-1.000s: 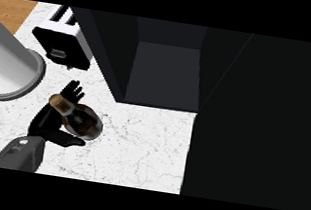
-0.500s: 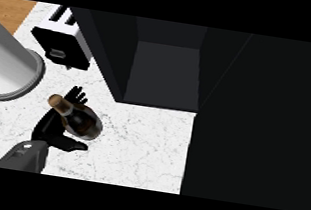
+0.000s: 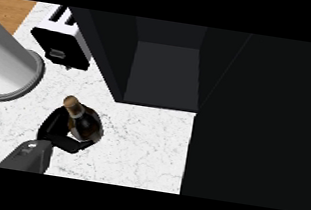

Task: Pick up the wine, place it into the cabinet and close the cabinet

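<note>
The dark wine bottle (image 3: 85, 125) stands on the white marble counter (image 3: 141, 148), its brown-capped neck pointing toward the upper left. My left hand (image 3: 56, 131) comes in from the lower left and is curled round the bottle's body, fingers on its left side and thumb under its lower right. The dark cabinet (image 3: 165, 73) stands open above and to the right of the bottle, its inside showing nothing. Its wide black door (image 3: 268, 124) fills the view's right side. My right hand does not show.
A black and white toaster (image 3: 60, 43) sits at the upper left beside the cabinet's side wall. A large grey cylinder (image 3: 2, 61) reaches in from the left edge, just above the bottle. A wood strip (image 3: 1, 8) borders the counter at the far left.
The left hand's fingers, spread behind the bottle a second ago, have curled round it. The bottle has barely shifted. Nothing else has moved.
</note>
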